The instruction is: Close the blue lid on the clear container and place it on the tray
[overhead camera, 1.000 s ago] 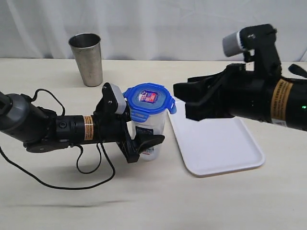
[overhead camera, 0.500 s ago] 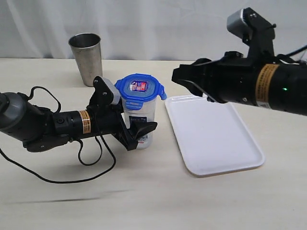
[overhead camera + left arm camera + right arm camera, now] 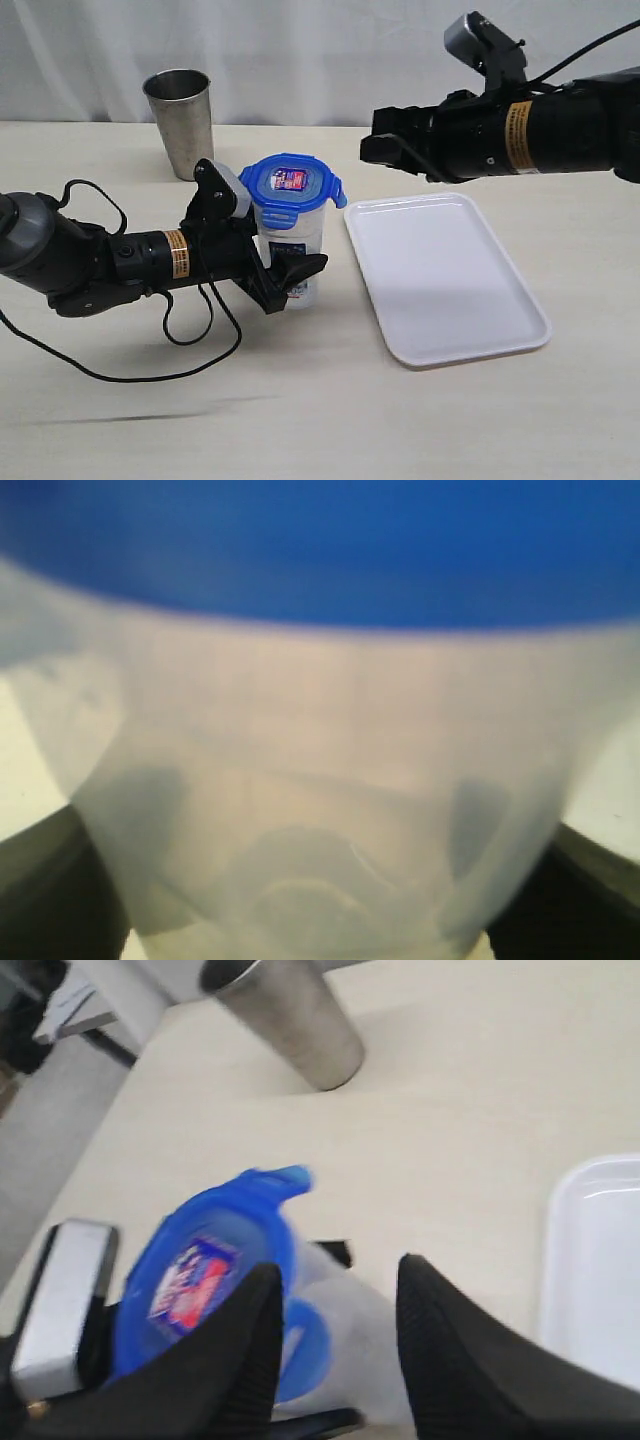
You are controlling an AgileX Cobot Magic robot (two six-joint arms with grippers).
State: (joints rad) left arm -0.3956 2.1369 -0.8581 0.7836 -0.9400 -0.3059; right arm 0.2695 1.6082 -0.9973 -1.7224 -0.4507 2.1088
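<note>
Lid (image 3: 291, 186) is smooth bright blue plastic, kinda shiny, with a printed sticker on it. Container (image 3: 305, 225) is clear, slightly cloudy plastic. Tray (image 3: 445, 280) is glossy white plastic. Cup (image 3: 182, 122) looks like brushed steel. Table (image 3: 300, 420) is pale matt wood-look, curtain (image 3: 330, 60) is white cloth.

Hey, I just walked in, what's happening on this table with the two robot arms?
The left gripper has its jaws around the clear container, which stands on the table beside the tray. The blue lid sits on top, one side flap sticking outward. The right gripper hangs in the air behind the tray, jaws open and empty. The tray is bare; a steel cup stands at the back.
</note>
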